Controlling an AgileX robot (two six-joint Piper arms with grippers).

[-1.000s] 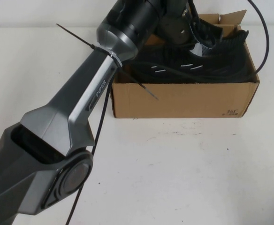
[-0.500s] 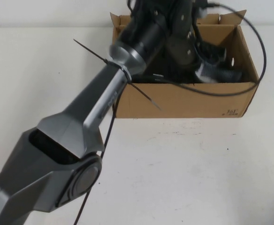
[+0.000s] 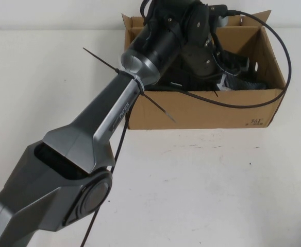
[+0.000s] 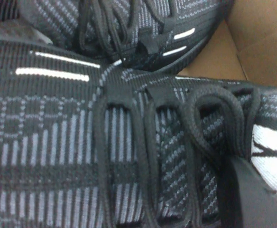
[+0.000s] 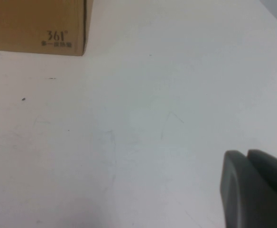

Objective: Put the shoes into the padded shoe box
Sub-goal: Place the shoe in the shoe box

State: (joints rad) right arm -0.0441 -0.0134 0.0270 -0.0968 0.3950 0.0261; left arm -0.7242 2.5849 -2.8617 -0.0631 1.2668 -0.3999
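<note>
High view: shoes point(image 3: 233, 77) lengthwise in box point(image 3: 202, 110).

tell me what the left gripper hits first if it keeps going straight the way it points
Most likely the black knit shoes right in front of it inside the shoe box. The left gripper is deep in the box; the right gripper hangs over bare table.

Knit shoes point(image 4: 81, 156), matt cardboard box point(image 3: 202, 110)

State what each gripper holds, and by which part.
Cannot tell for the left gripper, down in the shoe box over the sneakers. Right gripper holds nothing, fingers together above the table.
</note>
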